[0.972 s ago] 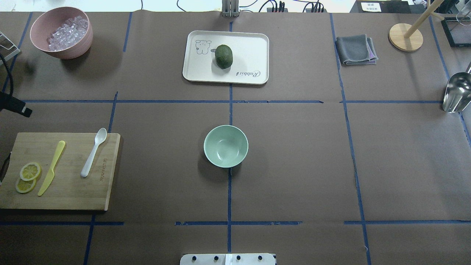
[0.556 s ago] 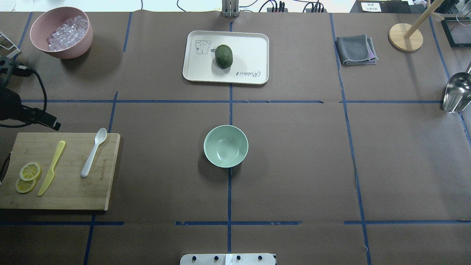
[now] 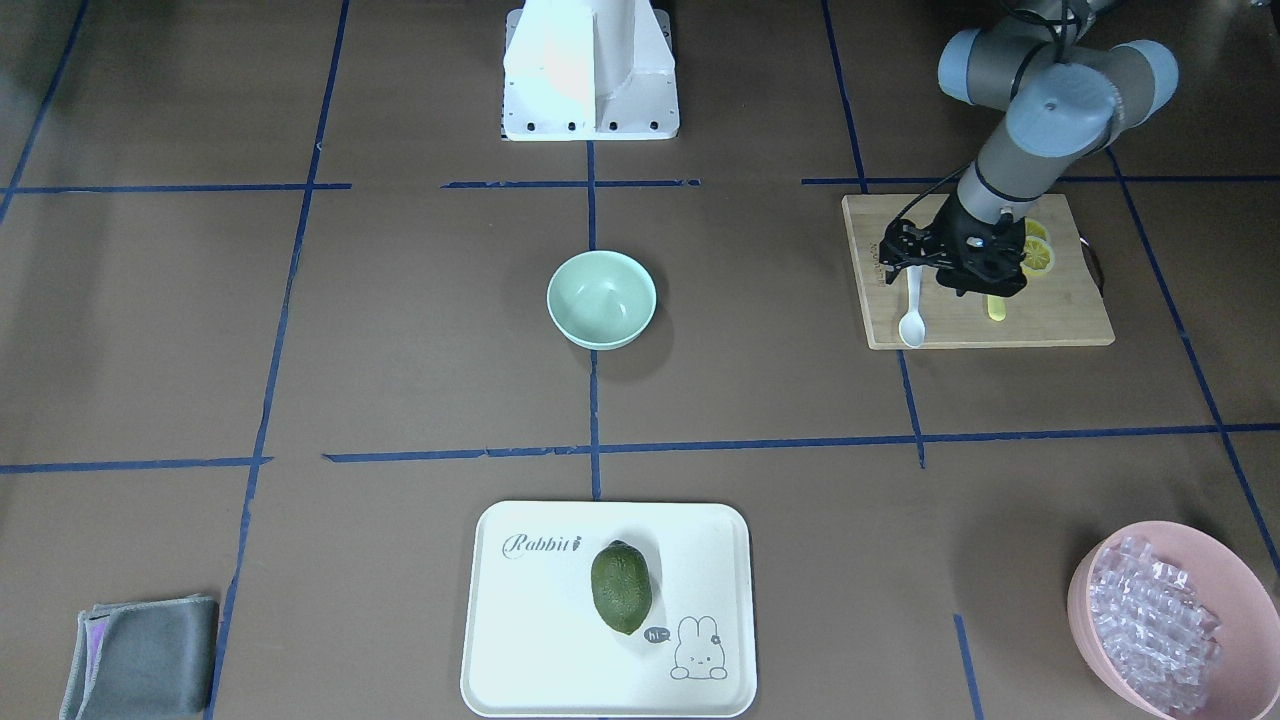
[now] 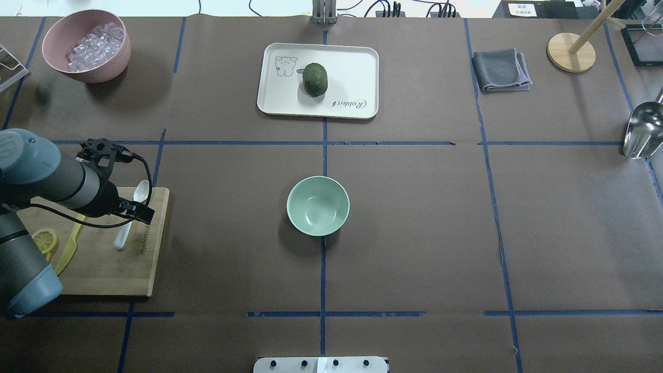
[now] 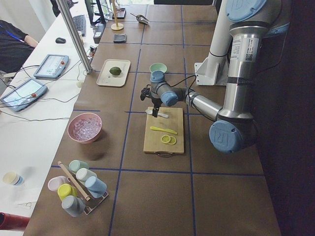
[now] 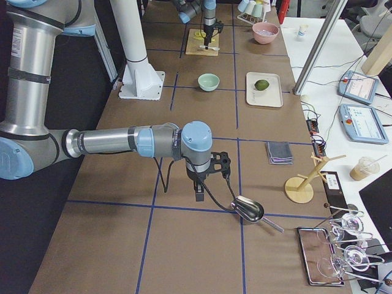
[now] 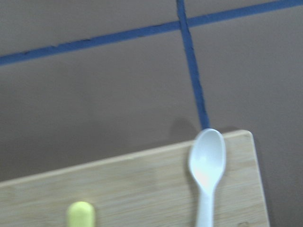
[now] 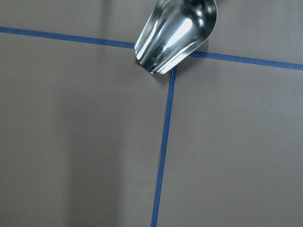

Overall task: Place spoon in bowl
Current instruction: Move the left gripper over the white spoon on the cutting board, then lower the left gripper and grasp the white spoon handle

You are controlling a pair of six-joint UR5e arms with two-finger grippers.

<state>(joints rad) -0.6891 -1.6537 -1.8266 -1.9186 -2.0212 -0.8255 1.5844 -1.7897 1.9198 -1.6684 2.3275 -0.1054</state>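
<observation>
- left gripper (image 3: pixel 952 272) fingers: can't tell whether they're spread or closed. They're a dark blob from the front, hidden under the wrist from overhead, and the left wrist view shows no fingertips.
- Nothing looks held. The gripper points straight down over the handle end of the spoon (image 3: pixel 911 318), probably because a flat handle lying on wood needs a pinch from above.
- How high it hangs over the handle is unclear; no contact is visible.
- The spoon lies flat on the cutting board (image 3: pixel 1055 322), along the board edge nearest the bowl, with its scoop end at the board's far corner. The handle has free space on both sides for fingers.
- The yellow knife (image 3: pixel 996 308) and lemon slices (image 3: pixel 1037 250) sit further in on the same board, just beside the gripper. A sloppy descent could bump the knife.
- The bowl (image 4: pixel 318 205) is upright, empty and mid-table, well apart from the board. It's open at the top, so a drop from above should work.
- Judged stage: approach and alignment before the grasp; the lift, carry and release are all still to do.
- right gripper (image 6: pixel 199 195): only the side view shows it, so its finger state can't be told. It's parked at the far end near the metal scoop (image 8: pixel 177 33), out of the way.
</observation>
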